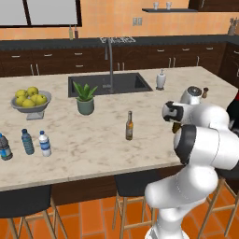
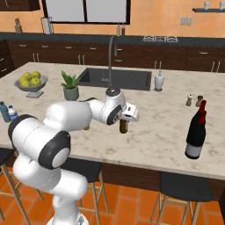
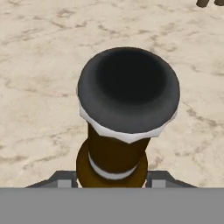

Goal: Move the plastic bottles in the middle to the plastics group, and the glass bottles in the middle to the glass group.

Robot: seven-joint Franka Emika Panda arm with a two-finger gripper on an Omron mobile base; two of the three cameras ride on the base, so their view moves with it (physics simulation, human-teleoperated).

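Far left on the surface [image 1: 93, 140]: small white-capped plastic bottle [image 1: 45, 143] already beside the plastics group [image 1: 27, 141]. Mid-surface: amber glass bottle [image 1: 129, 125] unmoved. Further right: gripper [image 2: 124, 119], jaws narrowly parted, clamped on a brown glass bottle [image 3: 114, 151], well short of the glass group [image 2: 196, 132].

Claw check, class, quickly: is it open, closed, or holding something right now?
Claw: closed on a dark brown glass bottle, gripped low on its neck, under the black cap.
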